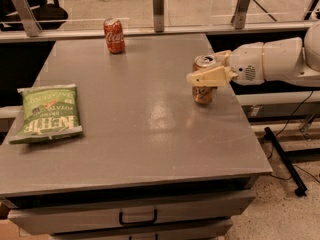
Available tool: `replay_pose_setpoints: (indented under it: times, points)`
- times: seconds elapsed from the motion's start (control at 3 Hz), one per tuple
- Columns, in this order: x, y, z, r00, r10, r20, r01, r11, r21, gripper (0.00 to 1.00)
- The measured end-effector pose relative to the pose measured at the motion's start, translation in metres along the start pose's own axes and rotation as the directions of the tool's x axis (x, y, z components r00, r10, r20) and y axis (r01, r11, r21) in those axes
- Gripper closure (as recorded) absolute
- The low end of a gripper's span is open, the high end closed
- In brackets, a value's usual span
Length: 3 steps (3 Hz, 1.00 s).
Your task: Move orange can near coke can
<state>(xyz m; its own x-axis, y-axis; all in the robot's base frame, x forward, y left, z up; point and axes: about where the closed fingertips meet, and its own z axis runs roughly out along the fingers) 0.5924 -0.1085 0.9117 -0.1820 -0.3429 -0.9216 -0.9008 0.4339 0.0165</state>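
Table (150,139), coke can (114,35) back, chip bag (47,113) left, orange can (203,95) right in claw (202,70)

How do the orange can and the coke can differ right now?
The orange can is copper-orange; the coke can is red with white script. The orange can sits inside the gripper near the right edge of the table; the coke can stands free at the far edge. Both are upright with silver tops.
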Motion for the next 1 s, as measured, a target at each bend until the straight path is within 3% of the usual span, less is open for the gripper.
replay_pose_setpoints:
  times: [0.33, 0.67, 1.0]
  points:
    - [-0.0315, -0.0086, -0.0291, 0.998, -0.045, 0.046, 0.044, 0.9986, 0.030, 0.88]
    - [-0.0354, -0.0085, -0.0281, 0.997, -0.051, 0.049, 0.049, 0.9984, 0.029, 1.00]
    - [-0.0354, -0.0085, -0.0280, 0.997, -0.051, 0.049, 0.049, 0.9984, 0.029, 1.00]
